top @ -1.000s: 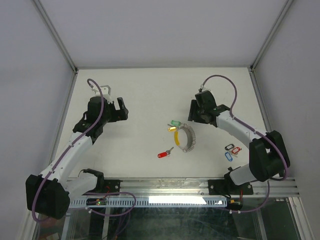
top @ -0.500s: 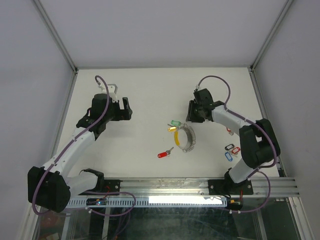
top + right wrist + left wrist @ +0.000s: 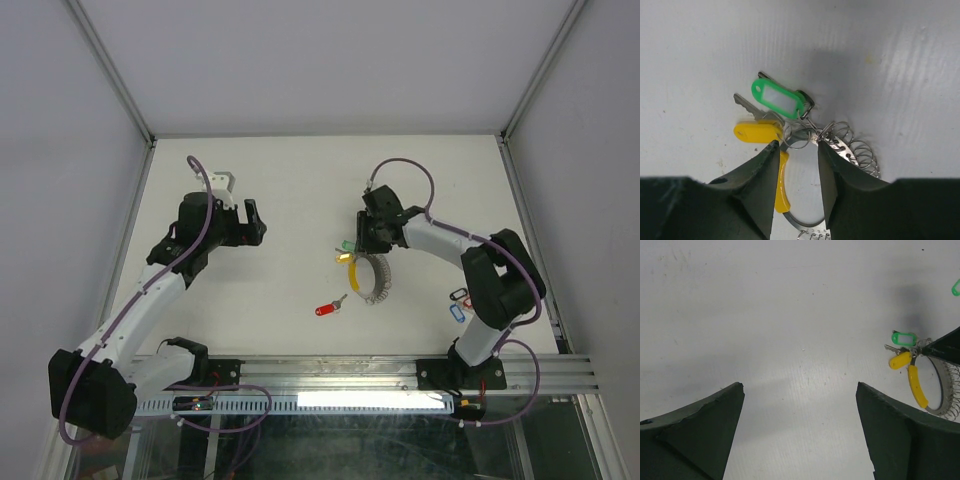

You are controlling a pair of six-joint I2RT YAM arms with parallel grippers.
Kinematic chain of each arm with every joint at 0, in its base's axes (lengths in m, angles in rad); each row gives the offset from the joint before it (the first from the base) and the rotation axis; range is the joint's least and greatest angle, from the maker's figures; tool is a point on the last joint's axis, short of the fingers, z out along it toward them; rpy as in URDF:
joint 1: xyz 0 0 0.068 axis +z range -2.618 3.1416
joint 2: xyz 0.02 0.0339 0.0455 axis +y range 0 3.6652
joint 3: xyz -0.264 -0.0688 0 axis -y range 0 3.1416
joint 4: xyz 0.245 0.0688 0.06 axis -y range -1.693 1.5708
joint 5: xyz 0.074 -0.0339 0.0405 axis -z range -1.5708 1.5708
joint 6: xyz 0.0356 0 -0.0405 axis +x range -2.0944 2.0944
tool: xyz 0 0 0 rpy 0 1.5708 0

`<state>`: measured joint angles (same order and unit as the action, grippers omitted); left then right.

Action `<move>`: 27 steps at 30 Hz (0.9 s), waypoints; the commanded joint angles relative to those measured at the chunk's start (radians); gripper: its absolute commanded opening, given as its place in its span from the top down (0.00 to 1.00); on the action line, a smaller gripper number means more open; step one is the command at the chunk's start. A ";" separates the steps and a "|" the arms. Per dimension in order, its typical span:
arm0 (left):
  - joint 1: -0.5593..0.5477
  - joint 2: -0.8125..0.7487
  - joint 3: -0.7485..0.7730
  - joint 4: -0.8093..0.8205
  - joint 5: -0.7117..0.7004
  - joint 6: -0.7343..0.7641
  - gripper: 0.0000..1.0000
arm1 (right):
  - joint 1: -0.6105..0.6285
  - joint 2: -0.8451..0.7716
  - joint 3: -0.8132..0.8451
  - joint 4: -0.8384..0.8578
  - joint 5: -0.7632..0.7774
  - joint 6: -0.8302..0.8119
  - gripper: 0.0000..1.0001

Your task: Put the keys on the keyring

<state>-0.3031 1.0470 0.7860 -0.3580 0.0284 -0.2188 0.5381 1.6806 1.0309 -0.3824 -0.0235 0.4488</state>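
Arms rise from the near edge of the white table [image 3: 300, 170], one to each side. Closest in on the open surface lies the red-tagged key [image 3: 326, 309], alone and well apart from either gripper. Off to the right at about the same depth, beside the right arm's elbow, sits a small cluster of tagged keys [image 3: 460, 303], blue and red among them – too small to count.

A little farther back, near the middle of the table, is the keyring [image 3: 383, 282], a grey wire loop lying flat with its coiled side to the right. At its far-left end the yellow-tagged key [image 3: 757, 132] and the green-tagged key [image 3: 777, 100] lie side by side, the green one just beyond the yellow, both joined to small wire rings [image 3: 799, 137] at the loop's end.

The right gripper [image 3: 797, 145] is right down over that spot. Its jaws stand partway apart, one on each side of the small rings – whether they actually pinch anything I cannot tell.

Farther left and slightly deeper, the left gripper [image 3: 252, 222] hangs over bare table, jaws spread wide with nothing between them, well apart from the keyring.
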 commanded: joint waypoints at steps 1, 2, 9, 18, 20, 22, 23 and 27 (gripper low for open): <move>-0.017 -0.064 -0.008 0.025 0.011 0.016 0.07 | 0.048 0.027 0.071 -0.009 0.096 0.031 0.62; -0.019 -0.072 -0.009 0.025 0.008 0.015 0.07 | 0.055 0.032 0.078 -0.019 0.113 0.034 0.64; -0.022 -0.093 -0.006 0.019 -0.010 0.021 0.08 | 0.080 0.052 0.117 -0.084 0.271 0.034 0.67; -0.022 -0.117 0.004 0.008 -0.051 0.033 0.08 | 0.079 0.065 0.145 -0.105 0.321 0.022 0.58; -0.022 -0.127 0.002 0.006 -0.064 0.034 0.08 | 0.077 0.057 0.156 -0.099 0.324 0.012 0.56; -0.023 -0.131 0.002 0.007 -0.065 0.035 0.08 | 0.065 0.054 0.170 -0.092 0.309 -0.001 0.56; -0.022 -0.129 0.003 0.007 -0.064 0.036 0.08 | 0.056 0.058 0.179 -0.092 0.288 -0.006 0.57; -0.022 -0.110 0.003 0.007 -0.063 0.037 0.08 | 0.026 0.088 0.216 -0.126 0.273 -0.009 0.62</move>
<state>-0.3153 0.9386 0.7769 -0.3771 -0.0216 -0.1974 0.5949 1.7481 1.1759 -0.5026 0.2451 0.4526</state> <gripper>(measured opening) 0.924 0.397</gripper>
